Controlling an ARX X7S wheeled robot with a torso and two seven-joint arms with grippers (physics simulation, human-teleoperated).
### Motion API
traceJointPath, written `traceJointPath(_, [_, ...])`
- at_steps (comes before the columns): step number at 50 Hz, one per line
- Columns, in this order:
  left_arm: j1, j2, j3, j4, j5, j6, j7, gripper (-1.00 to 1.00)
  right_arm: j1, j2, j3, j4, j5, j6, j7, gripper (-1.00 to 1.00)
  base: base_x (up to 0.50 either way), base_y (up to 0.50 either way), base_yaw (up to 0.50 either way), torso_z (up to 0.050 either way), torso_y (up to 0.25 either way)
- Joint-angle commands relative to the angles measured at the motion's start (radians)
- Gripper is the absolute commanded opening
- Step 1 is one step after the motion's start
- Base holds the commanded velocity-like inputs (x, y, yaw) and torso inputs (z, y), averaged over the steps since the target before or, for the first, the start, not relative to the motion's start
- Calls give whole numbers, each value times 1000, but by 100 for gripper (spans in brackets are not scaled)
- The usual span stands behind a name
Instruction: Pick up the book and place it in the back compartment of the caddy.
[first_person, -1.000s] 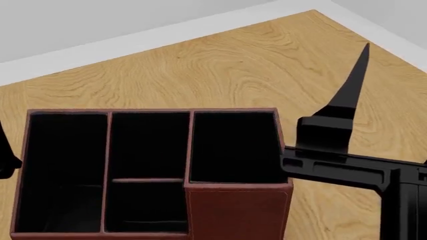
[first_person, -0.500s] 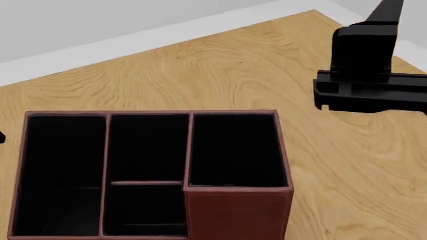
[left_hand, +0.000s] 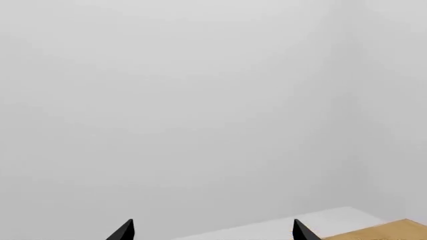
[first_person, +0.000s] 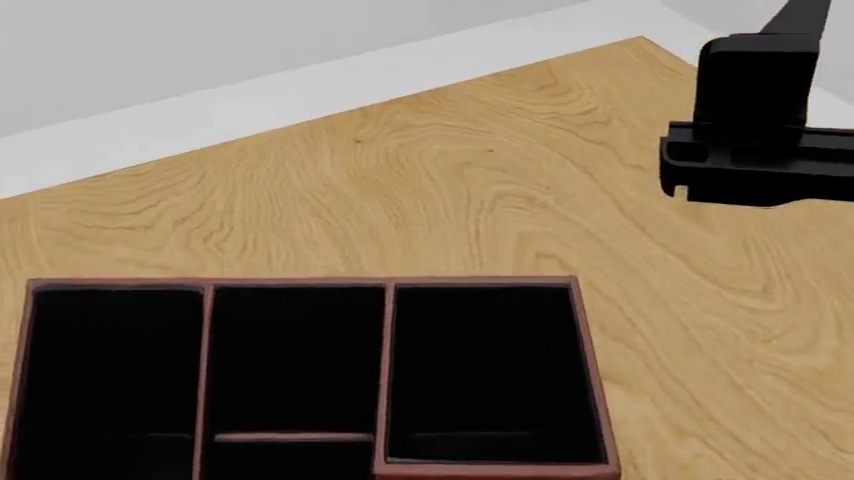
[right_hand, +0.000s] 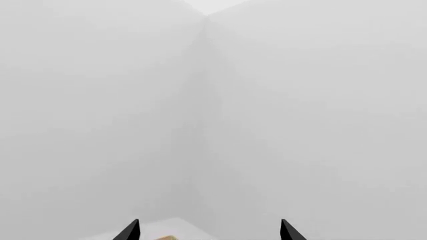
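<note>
Head view showed a wooden table (first_person: 441, 190) with pale grain, running to a far corner against plain grey-white walls (first_person: 200, 40). On the near side of the table sat the caddy (first_person: 387, 290), a dark red rectangular box with black insides, cut off by the near edge of the view. Thin red dividers (first_person: 387, 370) split it into three compartments side by side, and a short cross divider (first_person: 291, 437) crossed the middle one. All the visible compartments were dark and showed nothing inside.

At the far right, raised above the table, the right arm (first_person: 761, 130) appeared as a black blocky shape; its fingertips ran out of that view.

The book was not visible in any view.

The left wrist view showed the left gripper (left_hand: 213, 231) with two black fingertips (left_hand: 123, 231) set wide apart, nothing between them, pointing at the bare wall. The right wrist view showed the right gripper (right_hand: 210, 231) likewise spread and unloaded, facing the room's corner.
</note>
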Motion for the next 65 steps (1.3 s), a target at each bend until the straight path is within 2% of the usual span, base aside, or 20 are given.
traceJointPath(1, [18,-8,-20,7,1,4,-4,100,34,4,-52,18,9,13,27,100,243,437,0,0,0])
traceJointPath(10, [29,-6,-20,5,0,17,-2,100,34,-11,-47,8,-13,0,-13,100,242,437,0,0,0])
traceJointPath(36, [-5,-31,-1,6,-4,-15,-9,100,47,-5,-63,11,-8,-20,-23,100,-1,-2,0,0,0])
traceJointPath(46, [-95,-113,-42,18,-41,-131,-5,100,39,-11,-65,11,-26,-29,-37,100,0,0,0,0,0])
traceJointPath(50, [-165,-140,-87,12,-98,-243,-12,100,38,-11,-66,10,-29,-32,-39,100,0,0,0,0,0])
traceJointPath(58, [-261,-308,-52,-2,-103,-318,51,100,40,-13,-73,14,-36,-36,-44,100,0,0,0,0,0])
traceJointPath(61, [-309,-387,-40,-13,-120,-395,73,100,51,-17,-79,19,-33,-36,-45,100,0,0,0,0,0])
traceJointPath(65, [-301,-476,-29,-3,-133,-424,125,100,56,-18,-84,19,-34,-35,-49,100,0,0,0,0,0])
